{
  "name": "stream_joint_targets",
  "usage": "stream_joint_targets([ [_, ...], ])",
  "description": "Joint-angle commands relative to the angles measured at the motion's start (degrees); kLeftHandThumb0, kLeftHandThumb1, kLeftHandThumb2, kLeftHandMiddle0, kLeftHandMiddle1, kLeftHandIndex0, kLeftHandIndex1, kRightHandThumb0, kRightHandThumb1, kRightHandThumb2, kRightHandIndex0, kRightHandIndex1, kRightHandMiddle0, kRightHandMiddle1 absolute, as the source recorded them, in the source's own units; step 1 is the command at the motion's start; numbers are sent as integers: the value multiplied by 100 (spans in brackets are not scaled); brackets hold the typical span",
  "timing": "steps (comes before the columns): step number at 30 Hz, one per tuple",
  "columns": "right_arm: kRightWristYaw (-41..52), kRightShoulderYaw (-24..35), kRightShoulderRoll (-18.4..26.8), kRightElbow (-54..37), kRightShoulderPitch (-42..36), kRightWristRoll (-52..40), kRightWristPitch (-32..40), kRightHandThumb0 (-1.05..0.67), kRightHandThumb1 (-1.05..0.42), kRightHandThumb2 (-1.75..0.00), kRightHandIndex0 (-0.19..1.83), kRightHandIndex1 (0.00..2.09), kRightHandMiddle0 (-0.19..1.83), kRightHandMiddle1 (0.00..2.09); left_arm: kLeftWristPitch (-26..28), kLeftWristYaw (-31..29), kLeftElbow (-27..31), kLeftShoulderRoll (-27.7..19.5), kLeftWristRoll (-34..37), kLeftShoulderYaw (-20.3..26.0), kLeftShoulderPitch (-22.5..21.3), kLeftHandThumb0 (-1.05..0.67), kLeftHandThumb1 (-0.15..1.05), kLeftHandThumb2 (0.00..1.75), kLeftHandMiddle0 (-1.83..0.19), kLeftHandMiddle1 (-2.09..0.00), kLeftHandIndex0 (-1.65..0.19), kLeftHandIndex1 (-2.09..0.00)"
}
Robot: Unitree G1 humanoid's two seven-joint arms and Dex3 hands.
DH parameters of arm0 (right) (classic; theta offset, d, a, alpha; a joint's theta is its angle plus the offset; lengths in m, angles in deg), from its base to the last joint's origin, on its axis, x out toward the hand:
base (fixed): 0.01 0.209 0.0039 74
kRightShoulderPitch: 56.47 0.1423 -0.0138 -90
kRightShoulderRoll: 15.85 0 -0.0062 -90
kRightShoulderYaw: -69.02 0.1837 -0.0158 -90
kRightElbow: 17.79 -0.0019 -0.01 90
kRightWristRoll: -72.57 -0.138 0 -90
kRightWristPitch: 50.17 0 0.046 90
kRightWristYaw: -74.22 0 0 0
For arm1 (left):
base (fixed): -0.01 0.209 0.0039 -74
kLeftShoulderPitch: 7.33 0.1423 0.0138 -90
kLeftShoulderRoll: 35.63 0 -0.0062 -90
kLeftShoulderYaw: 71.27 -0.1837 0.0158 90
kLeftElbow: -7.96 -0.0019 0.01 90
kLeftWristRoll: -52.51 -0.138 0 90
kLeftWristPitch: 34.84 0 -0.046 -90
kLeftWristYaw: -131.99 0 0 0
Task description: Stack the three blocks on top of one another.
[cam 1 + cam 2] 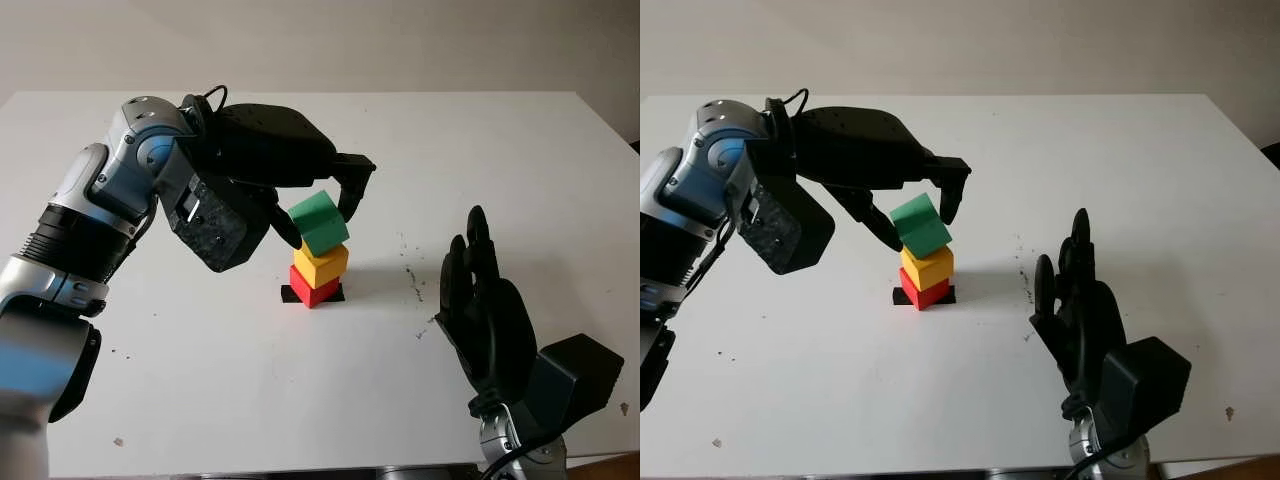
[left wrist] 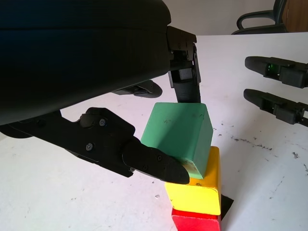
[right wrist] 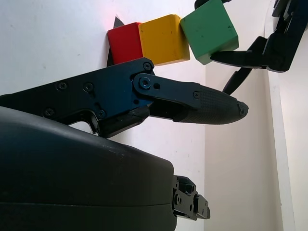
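My left hand (image 1: 318,205) pinches the tilted green block (image 1: 320,222) on opposite faces above the yellow block (image 1: 320,264); it seems light, rigid, slick. My right hand (image 1: 487,310) is open nearby.

Near the table's (image 1: 520,150) middle, three blocks stand stacked on a flat marker (image 1: 291,294), the top block (image 1: 319,223) tilted on the middle block (image 1: 321,265) over the bottom block (image 1: 313,287), left hand (image 1: 318,205) around it, right hand (image 1: 487,310) open to the right.
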Motion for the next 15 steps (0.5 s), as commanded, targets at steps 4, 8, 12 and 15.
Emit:
stream_joint_targets([
  [4, -2, 5, -37, 16, -27, -27, -124, -75, -105, -61, -19, 0, -19, 0, -30, -22, 3, 11, 13, -89, 28, -37, 105, 17, -37, -3, -11, -176],
  [8, -15, -1, -41, -5, -35, -9, -99, -74, -105, -61, -19, 0, -19, 0, -46, -12, -20, 5, 15, -95, 21, -37, 105, 17, -38, -2, -12, -169],
  [12, -20, -18, -37, -32, -42, 3, -59, -74, -105, -61, -19, 0, -19, 0, 13, -26, 11, 5, 12, -95, 40, -36, 105, 12, -37, -2, -19, -152],
  [15, -25, -22, -31, -19, -36, 18, -72, -74, -105, -62, -19, 0, -19, 0, 90, -70, 55, 2, 21, -101, 45, -39, 105, 11, -33, -1, -21, -147],
])
